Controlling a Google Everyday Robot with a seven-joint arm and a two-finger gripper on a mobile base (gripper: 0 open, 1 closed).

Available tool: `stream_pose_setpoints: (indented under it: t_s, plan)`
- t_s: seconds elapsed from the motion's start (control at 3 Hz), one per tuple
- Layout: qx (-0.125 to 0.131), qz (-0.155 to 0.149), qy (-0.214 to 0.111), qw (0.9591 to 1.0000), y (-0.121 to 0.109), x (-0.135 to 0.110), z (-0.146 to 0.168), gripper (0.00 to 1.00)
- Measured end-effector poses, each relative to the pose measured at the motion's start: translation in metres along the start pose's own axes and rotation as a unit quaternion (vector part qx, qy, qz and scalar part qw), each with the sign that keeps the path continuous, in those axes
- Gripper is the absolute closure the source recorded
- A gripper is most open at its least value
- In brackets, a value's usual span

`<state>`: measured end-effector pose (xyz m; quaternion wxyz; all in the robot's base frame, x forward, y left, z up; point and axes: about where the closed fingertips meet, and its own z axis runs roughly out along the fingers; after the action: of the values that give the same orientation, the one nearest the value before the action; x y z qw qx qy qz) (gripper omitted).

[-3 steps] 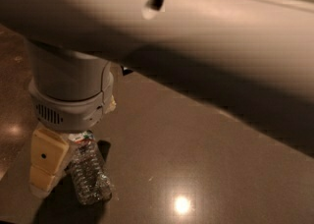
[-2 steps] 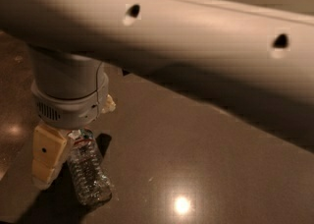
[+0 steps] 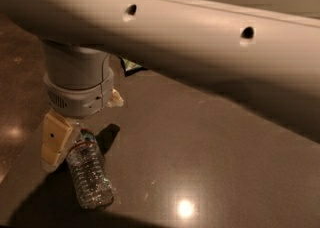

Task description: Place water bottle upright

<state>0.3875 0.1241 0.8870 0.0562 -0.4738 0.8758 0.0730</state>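
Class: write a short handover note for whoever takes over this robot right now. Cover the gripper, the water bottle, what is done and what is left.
Gripper: low at the left, right over the cap end of the water bottle; it is open, not gripping.
Bottle: tilted, cap end up, base low near the table.
Done: bottle is at the gripper.
Left: close the gripper on the bottle, stand it upright on its base, then let go.

Clear ribbed water bottle (image 3: 90, 173), tilted, under gripper (image 3: 71, 135)
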Motion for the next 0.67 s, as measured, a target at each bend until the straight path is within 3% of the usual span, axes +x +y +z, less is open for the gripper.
stream_pose_setpoints:
  t_s: [0.67]
  plan:
    - [0.013, 0.039, 0.015, 0.999, -0.01, 0.006, 0.025, 0.0]
